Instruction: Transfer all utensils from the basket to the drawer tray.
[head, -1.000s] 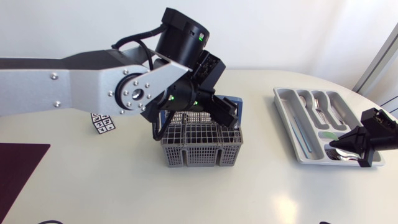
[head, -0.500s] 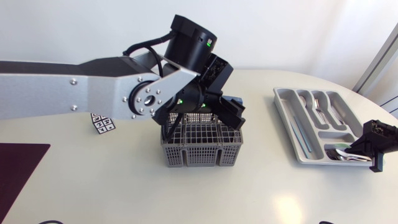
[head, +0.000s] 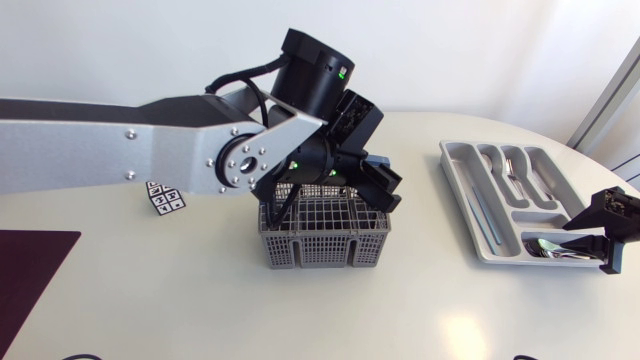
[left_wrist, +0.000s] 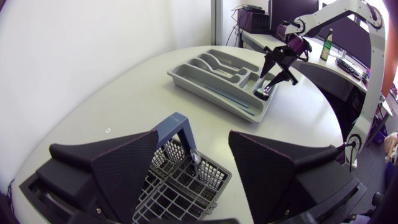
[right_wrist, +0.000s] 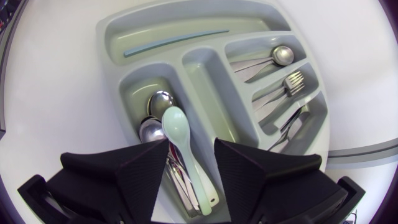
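The grey wire basket (head: 323, 232) stands at the middle of the pale counter (head: 180, 300), its blue handle (left_wrist: 177, 124) upright, with the left gripper (head: 372, 183) poised just above its far right corner. Seen from the left wrist, that gripper (left_wrist: 194, 140) has its fingers (left_wrist: 127, 165) spread wide on either side of the handle and grips nothing. One slim metal piece (left_wrist: 194, 160), possibly a utensil's end, stands inside the basket's mesh. Well apart, on the right side of the counter, lies the grey drawer tray (head: 470, 215). The right gripper (head: 600, 240) hangs over its near right corner, its fingers (right_wrist: 140, 165) parted and empty. From the right wrist, a pale green spoon (right_wrist: 180, 134) lies in the tray's near compartment on top of several metal spoons (right_wrist: 155, 106), directly below the open right gripper (right_wrist: 191, 144). Farther compartments of the tray (right_wrist: 186, 18) hold a metal spoon (right_wrist: 277, 57), a fork (right_wrist: 292, 81) and darker cutlery (right_wrist: 292, 121), and a thin blue rod (right_wrist: 174, 38) lies in the long slot. A small printed marker (head: 165, 196) sits on the counter left of the basket, and a dark mat (head: 30, 270) covers the near left corner.
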